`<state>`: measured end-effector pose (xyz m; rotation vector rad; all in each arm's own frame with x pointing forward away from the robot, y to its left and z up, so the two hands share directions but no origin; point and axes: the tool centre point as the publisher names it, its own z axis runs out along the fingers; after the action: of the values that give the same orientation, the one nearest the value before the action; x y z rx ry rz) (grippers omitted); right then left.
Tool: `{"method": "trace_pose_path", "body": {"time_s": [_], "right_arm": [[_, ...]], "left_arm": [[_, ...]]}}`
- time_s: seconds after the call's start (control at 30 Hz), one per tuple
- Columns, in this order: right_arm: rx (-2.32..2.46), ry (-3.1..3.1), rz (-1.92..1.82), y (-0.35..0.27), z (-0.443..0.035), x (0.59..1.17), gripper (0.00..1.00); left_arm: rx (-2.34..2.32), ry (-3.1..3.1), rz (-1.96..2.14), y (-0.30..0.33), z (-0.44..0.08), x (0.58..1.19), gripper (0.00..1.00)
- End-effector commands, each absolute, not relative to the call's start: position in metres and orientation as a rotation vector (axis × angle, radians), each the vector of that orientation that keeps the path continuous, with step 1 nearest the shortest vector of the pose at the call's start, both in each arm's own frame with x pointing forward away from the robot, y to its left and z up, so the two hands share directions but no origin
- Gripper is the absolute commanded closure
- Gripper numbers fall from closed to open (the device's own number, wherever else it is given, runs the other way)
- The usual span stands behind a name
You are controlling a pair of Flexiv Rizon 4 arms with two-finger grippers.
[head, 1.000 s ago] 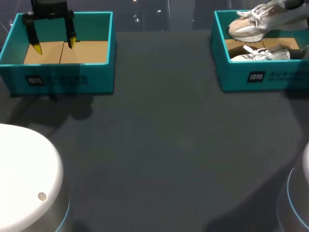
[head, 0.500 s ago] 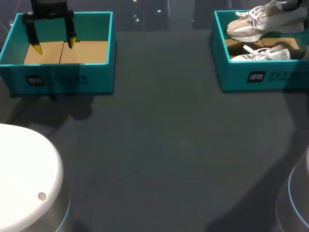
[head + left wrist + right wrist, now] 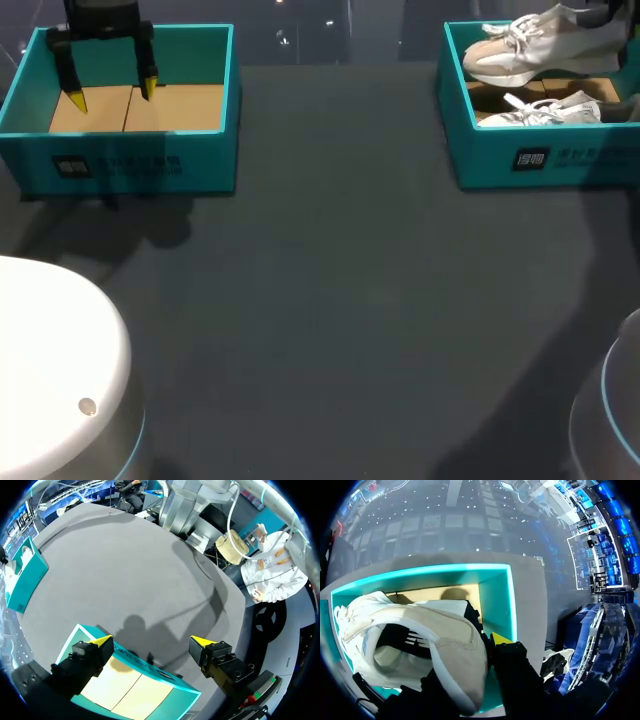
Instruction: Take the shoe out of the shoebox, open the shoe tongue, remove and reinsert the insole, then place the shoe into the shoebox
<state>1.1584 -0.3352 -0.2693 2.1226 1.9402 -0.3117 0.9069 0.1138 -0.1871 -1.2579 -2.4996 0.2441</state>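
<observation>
A beige and white shoe hangs tilted above the right teal shoebox, toe pointing left. My right gripper is shut on its heel at the view's far right edge. In the right wrist view the shoe fills the space ahead of the gripper; one yellow fingertip shows beside the heel, the other is hidden. The box wall lies below. A second white shoe lies inside that box. My left gripper hovers open over the left teal shoebox, nothing between its fingers.
The left box holds only its cardboard floor. Dark grey table surface spreads between and in front of the two boxes. White robot bases stand at the near left and near right corners.
My right gripper has lowered the beige shoe toward the right box and carried it slightly left. The left arm has not moved.
</observation>
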Motion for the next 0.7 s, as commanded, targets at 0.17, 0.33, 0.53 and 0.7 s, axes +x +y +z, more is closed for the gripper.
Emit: {"method": "trace_pose_path", "body": {"time_s": [0.17,0.33,0.53,0.7], "right_arm": [[2.138,1.979,-0.341,-0.336,-0.294,1.169,1.00],[2.133,1.995,-0.333,-0.336,-0.304,1.169,1.00],[2.139,2.018,-0.330,-0.331,-0.316,1.170,1.00],[2.137,2.023,-0.332,-0.329,-0.326,1.169,1.00]], "left_arm": [[-1.260,-2.501,0.242,0.114,-0.187,0.906,0.00],[-1.260,-2.501,0.242,0.114,-0.187,0.906,0.00],[-1.260,-2.501,0.242,0.114,-0.187,0.906,0.00],[-1.260,-2.501,0.242,0.114,-0.187,0.906,0.00]]}}
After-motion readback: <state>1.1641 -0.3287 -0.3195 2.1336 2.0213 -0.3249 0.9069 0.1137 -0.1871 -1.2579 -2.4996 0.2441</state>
